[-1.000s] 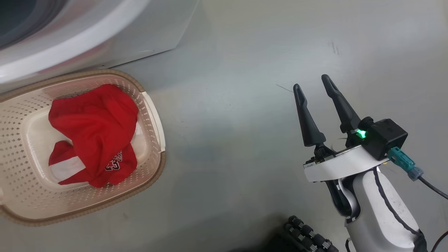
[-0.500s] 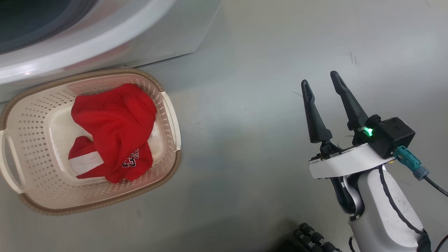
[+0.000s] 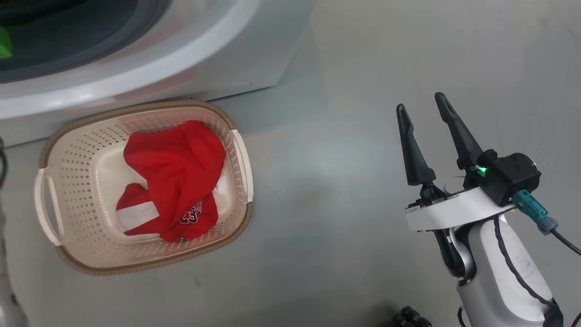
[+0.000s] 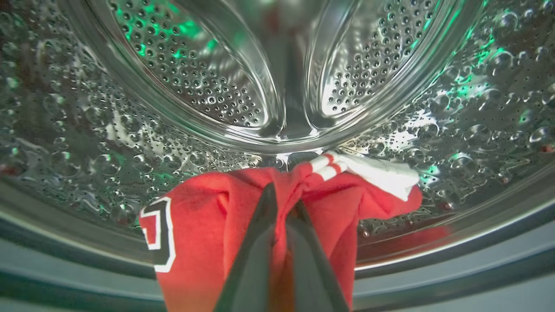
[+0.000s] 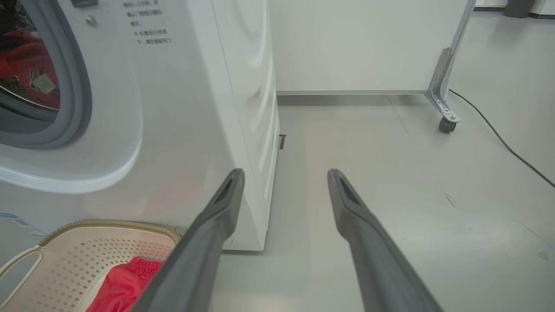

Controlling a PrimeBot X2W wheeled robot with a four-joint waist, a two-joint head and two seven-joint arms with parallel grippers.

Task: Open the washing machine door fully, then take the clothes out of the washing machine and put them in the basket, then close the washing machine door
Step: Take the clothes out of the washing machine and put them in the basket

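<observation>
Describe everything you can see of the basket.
The basket is cream perforated plastic, rounded-rectangular, with a brown woven-look rim and end handles. It sits upright on the grey floor just before the washing machine. A crumpled red jersey with white stripe and lettering lies inside; the open right pincer stands apart.

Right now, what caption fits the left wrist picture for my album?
Left claw pinching a red jersey inside the washing machine drum.
</observation>
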